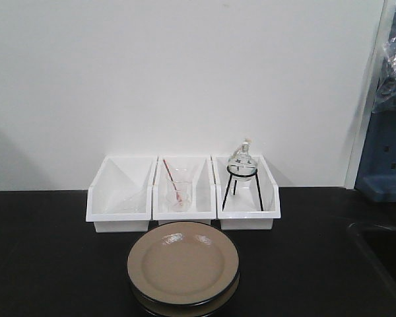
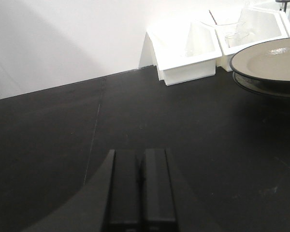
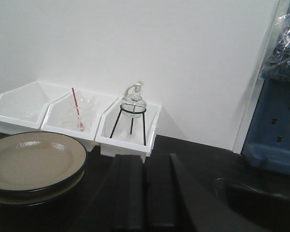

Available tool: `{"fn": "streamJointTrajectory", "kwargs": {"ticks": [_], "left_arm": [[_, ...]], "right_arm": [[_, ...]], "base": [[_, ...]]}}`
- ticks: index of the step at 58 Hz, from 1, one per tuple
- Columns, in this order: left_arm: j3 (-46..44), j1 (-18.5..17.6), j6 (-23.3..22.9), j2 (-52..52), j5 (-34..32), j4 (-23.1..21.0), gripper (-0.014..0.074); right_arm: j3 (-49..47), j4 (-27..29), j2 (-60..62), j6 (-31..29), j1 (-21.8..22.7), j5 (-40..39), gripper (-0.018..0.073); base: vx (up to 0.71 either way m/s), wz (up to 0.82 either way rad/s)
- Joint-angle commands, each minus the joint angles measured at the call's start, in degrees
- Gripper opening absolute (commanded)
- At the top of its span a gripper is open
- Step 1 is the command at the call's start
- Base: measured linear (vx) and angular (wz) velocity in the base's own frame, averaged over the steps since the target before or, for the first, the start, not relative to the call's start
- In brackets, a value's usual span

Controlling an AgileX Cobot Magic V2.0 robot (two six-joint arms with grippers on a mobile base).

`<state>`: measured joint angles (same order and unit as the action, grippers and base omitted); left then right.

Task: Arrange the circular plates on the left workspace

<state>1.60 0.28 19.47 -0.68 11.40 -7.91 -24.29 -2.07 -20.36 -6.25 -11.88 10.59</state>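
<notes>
Two round beige plates with black rims lie stacked on the black bench top [image 1: 46,264], in front of the white bins. The top plate [image 1: 183,262] covers most of the lower plate [image 1: 185,309], whose edge shows below it. The stack also shows at the right of the left wrist view [image 2: 273,60] and at the left of the right wrist view [image 3: 31,162]. My left gripper [image 2: 139,157] is shut and empty, over bare bench well left of the stack. My right gripper [image 3: 145,162] is shut and empty, right of the stack. Neither gripper shows in the front view.
Three white bins stand against the wall: the left bin [image 1: 121,195], the middle bin [image 1: 183,191] with a glass beaker and red-tipped rod, and the right bin [image 1: 245,191] with a glass flask on a black wire stand. A recessed sink [image 1: 386,254] lies right. A blue rack [image 1: 386,158] stands far right.
</notes>
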Motion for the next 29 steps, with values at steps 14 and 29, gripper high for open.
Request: {"fn": "streamJointTrajectory", "kwargs": {"ticks": [14,29], "left_arm": [[0.7,-0.32,-0.45,-0.86,-4.53,-0.1,0.0003],[0.7,-0.25,-0.45,-0.86,-4.53,-0.1,0.0003]], "right_arm": [[-0.34,-0.79,-0.17,-0.05,0.2,-5.17,0.0],[16.96,0.08,11.11,4.67,1.05,-7.41,0.0]], "base": [[0.0,0.0],[0.0,0.0]]}}
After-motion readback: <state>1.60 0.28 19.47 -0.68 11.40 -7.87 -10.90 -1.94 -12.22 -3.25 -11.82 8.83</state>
